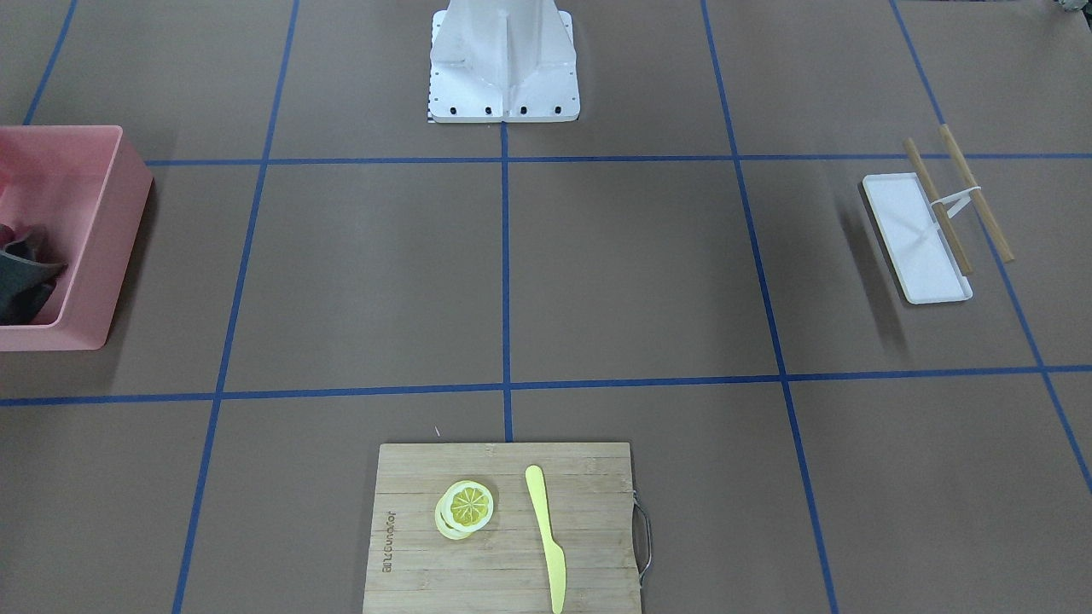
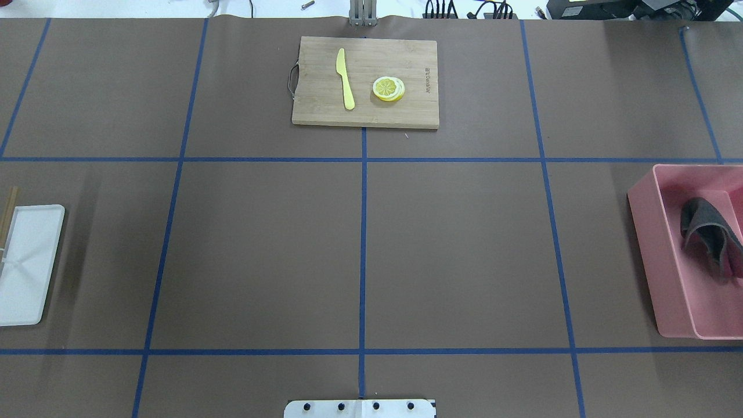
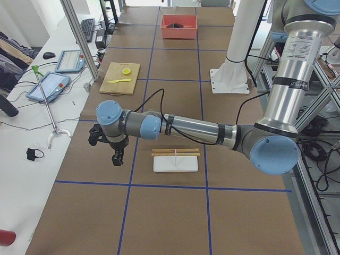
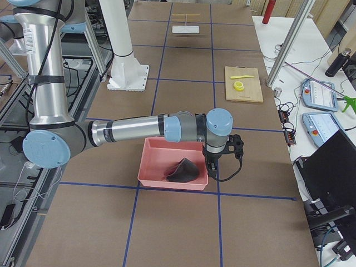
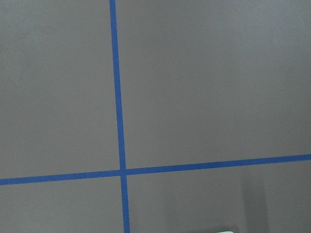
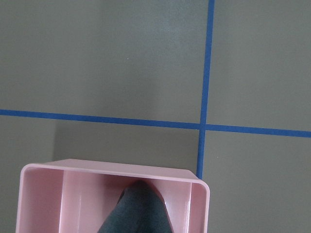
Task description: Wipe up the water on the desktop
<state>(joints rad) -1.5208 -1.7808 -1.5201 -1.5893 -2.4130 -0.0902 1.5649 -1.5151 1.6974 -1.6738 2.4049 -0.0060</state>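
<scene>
The desktop [image 2: 453, 249] is a matte brown tabletop marked by blue tape lines; I make out no water on it. A dark grey cloth [image 2: 705, 232] lies crumpled in a pink bin [image 2: 644, 244] at my right end, and shows in the right wrist view [image 6: 138, 208]. My right gripper [image 4: 213, 166] hangs just past the bin's operator-side wall [image 4: 167, 181]. My left gripper [image 3: 117, 158] hangs above the table beside a white tray [image 3: 175, 163]. Both show only in the side views, so I cannot tell whether they are open or shut.
A bamboo cutting board [image 2: 316, 110] at the far middle holds a yellow knife [image 2: 345, 78] and lemon slices [image 2: 388, 89]. The white tray [image 2: 35, 261] with two wooden sticks [image 1: 981, 196] lies at my left end. The robot's base [image 1: 503, 64] stands at the near middle.
</scene>
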